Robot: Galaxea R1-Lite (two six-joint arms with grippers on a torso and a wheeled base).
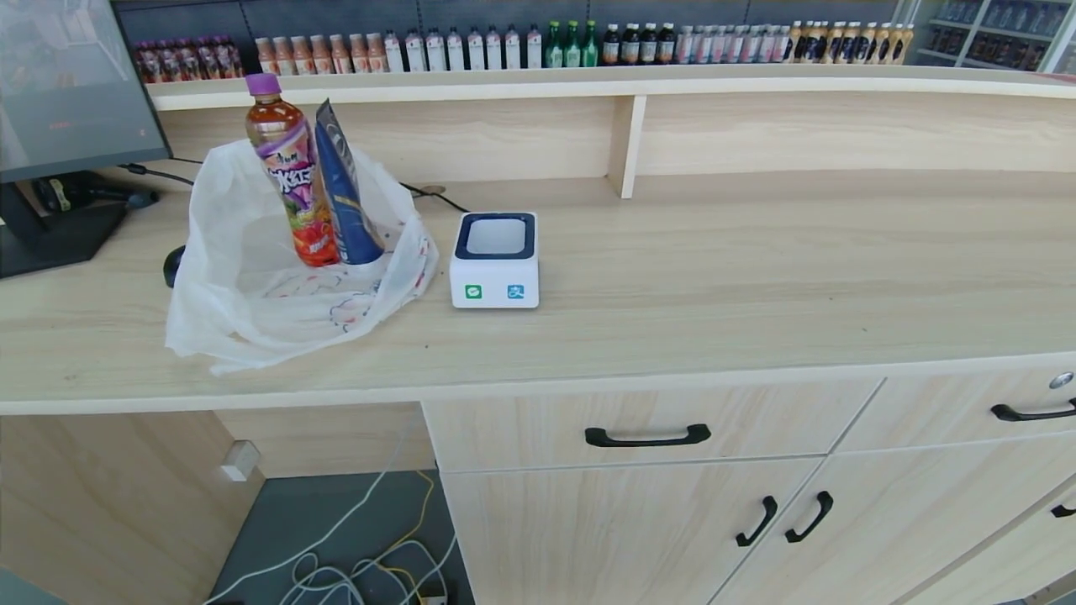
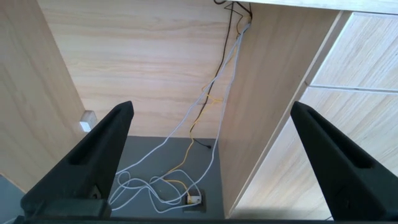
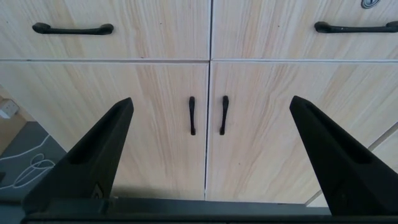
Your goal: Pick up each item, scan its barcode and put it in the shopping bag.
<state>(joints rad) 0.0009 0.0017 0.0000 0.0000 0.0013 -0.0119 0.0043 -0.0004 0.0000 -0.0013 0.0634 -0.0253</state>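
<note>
Both hands hang low, below the table's edge, in front of the cupboard fronts. The left hand (image 2: 211, 104) has its fingers spread wide with nothing between them and faces the open recess where loose cables (image 2: 186, 149) trail to the floor. The right hand (image 3: 210, 99) is just as wide apart and empty, facing the double cupboard doors (image 3: 155, 137) under the drawers.

Now up top. The bottle (image 1: 290, 181) stands upright inside the shopping bag (image 1: 235, 286), purple cap up and full of amber drink. I'd call it the heavy one: stiff, round, with a glossy label that could slide in a pinch. The straight body below the shoulder looks the safest hold. The blue pouch (image 1: 340, 193) leans against the bottle's right side, touching it. It looks light, flat and crinkly, the sort that buckles if squeezed mid-face, so its top seam is the place to grip.

The bag itself is thin white film, floppy, slumped open on the left part of the table (image 1: 756, 269). It would drag or collapse if snagged.

Both items sit well above the hands and farther in. By my reckoning the left hand is the closer one, since the recess it faces lies under the bag's end of the table.

The scanner (image 1: 494, 260), a small white box with its window facing up, sits just beside the bag on the right. A monitor (image 1: 67, 76) stands at the far left, and a shelf (image 1: 538, 46) of drinks runs along the far wall.
</note>
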